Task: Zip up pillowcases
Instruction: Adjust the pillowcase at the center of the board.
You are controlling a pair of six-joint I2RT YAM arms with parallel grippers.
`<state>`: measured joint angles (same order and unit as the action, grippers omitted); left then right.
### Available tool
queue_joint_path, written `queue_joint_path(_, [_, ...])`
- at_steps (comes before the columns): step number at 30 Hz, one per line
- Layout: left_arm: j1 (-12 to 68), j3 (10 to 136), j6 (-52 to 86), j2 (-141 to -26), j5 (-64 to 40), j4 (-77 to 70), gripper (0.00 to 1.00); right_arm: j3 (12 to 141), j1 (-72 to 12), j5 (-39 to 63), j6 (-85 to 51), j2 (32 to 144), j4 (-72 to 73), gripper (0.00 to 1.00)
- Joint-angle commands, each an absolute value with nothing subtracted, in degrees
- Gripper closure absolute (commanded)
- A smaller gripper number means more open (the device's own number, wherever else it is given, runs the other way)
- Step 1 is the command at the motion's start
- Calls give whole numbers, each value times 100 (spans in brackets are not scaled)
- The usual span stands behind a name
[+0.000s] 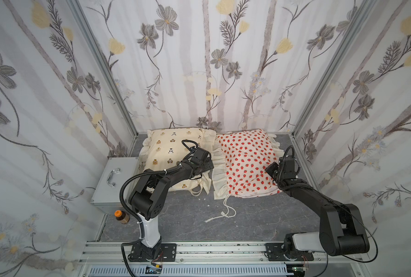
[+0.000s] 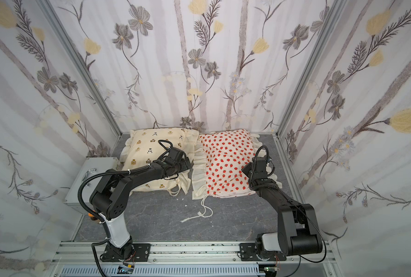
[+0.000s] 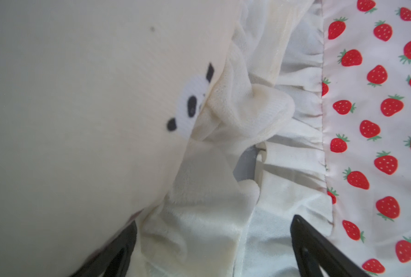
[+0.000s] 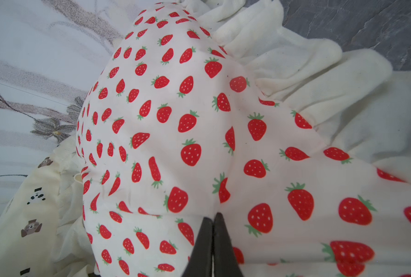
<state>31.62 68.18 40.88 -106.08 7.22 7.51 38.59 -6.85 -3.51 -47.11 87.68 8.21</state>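
Two stuffed pillowcases lie side by side at the back of the table. In both top views the cream bear-print pillowcase [image 1: 166, 148] [image 2: 149, 146] is on the left and the strawberry pillowcase [image 1: 245, 158] [image 2: 226, 156] on the right. My left gripper [image 3: 214, 220] [image 1: 208, 162] is open, its fingers straddling the cream ruffle [image 3: 199, 227] where the two cases meet. My right gripper [image 4: 213, 214] is shut, its tips pinching a fold of the strawberry fabric [image 4: 223, 144] near that case's right side. No zipper shows in any view.
A grey metal box with a handle [image 1: 114, 177] stands left of the bear case, a brown bottle with an orange cap [image 1: 121, 215] in front of it. A white cord tie [image 1: 228, 211] trails onto the dark table [image 1: 259, 215]. Floral walls enclose three sides.
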Motion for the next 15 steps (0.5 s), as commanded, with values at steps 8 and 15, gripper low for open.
queue_joint_path(8, [3714, 6394, 3245, -9971, 446, 624, 0, 3556, -703, 48, -4344, 8025, 566, 75])
queue_joint_path(15, [4269, 5844, 2539, -9507, 166, 560, 2, 3286, -768, 190, -3947, 7151, -9, 54])
